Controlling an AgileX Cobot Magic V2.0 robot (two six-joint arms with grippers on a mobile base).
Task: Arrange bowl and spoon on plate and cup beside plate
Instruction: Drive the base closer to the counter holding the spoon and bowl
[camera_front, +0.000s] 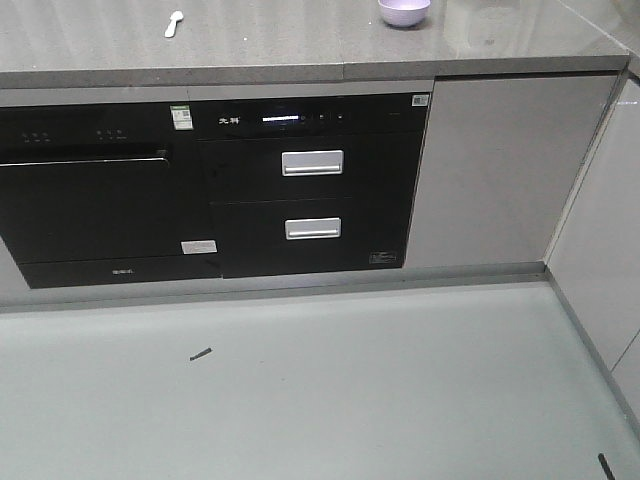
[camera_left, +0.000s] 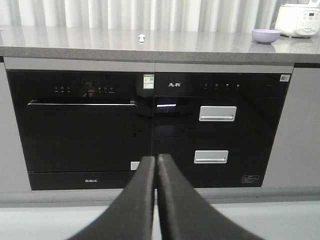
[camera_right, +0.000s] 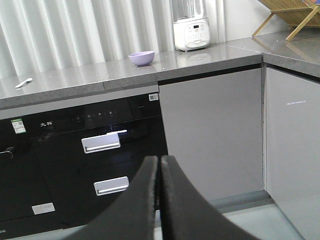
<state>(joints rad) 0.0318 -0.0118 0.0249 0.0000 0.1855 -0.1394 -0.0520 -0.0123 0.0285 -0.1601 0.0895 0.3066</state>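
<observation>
The lavender bowl (camera_front: 404, 12) sits upright on the grey countertop (camera_front: 300, 45), toward its right; it also shows in the wrist views as the bowl (camera_left: 266, 35) and the bowl (camera_right: 141, 58). A small whitish spoon (camera_front: 173, 24) lies on the counter well left of the bowl, seen again as the spoon (camera_left: 142, 37) and the spoon (camera_right: 23, 83). The plate and the cup are out of view. My left gripper (camera_left: 156, 161) is shut and empty, above counter height, seen against the black appliances. My right gripper (camera_right: 159, 162) is also shut and empty, above counter height.
Under the counter stand a black oven (camera_front: 95, 200) and a black drawer unit with two silver handles (camera_front: 312, 162). A white cooker (camera_left: 300, 19) and a white blender base (camera_right: 191, 31) stand at the counter's right. A grey side cabinet (camera_right: 292, 145) juts out at right.
</observation>
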